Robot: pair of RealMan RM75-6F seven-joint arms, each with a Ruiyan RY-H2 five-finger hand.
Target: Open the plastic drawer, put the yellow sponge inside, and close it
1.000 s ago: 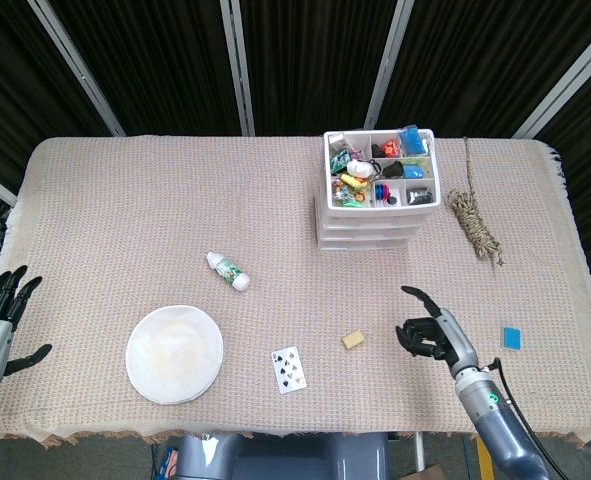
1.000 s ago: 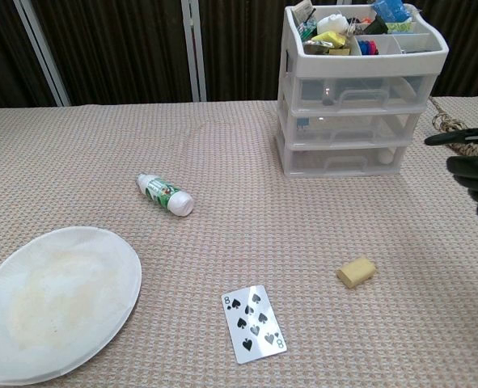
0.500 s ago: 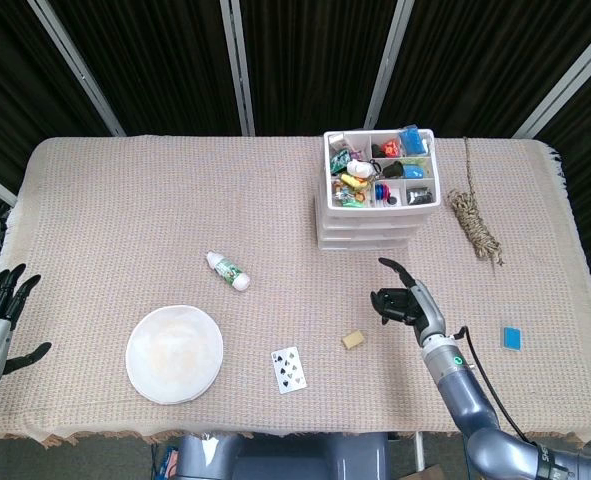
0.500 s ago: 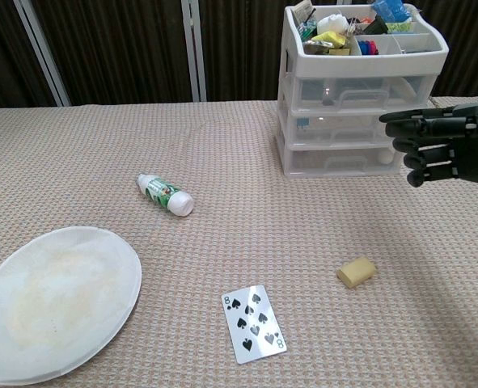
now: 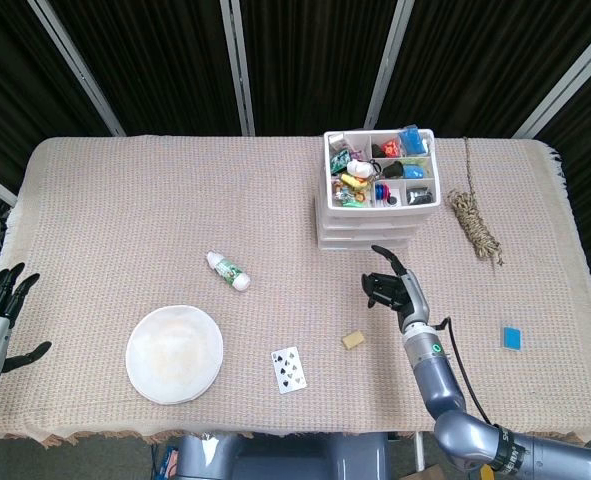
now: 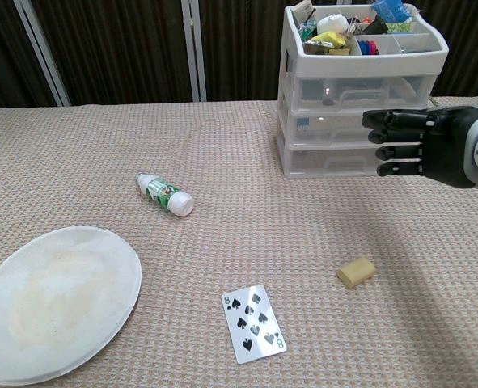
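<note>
The white plastic drawer unit (image 5: 370, 232) (image 6: 360, 105) stands at the back right, its three drawers closed and its top tray full of small items. The yellow sponge (image 5: 353, 340) (image 6: 357, 272) lies on the cloth in front of it. My right hand (image 5: 390, 290) (image 6: 416, 145) hovers just before the lower drawers, above and beyond the sponge, fingers stretched leftward and holding nothing. My left hand (image 5: 0, 320) hangs off the table's left edge, fingers spread and empty; the chest view does not show it.
A small bottle (image 5: 228, 271) (image 6: 166, 195) lies mid-table. A white plate (image 5: 174, 353) (image 6: 52, 299) and a playing card (image 5: 289, 369) (image 6: 254, 322) sit near the front edge. A coiled rope (image 5: 475, 222) lies right of the drawers, a blue item (image 5: 512, 337) at the front right.
My right hand has moved left and away from the front edge, from the table's right side to just in front of the drawers. The left hand stayed put.
</note>
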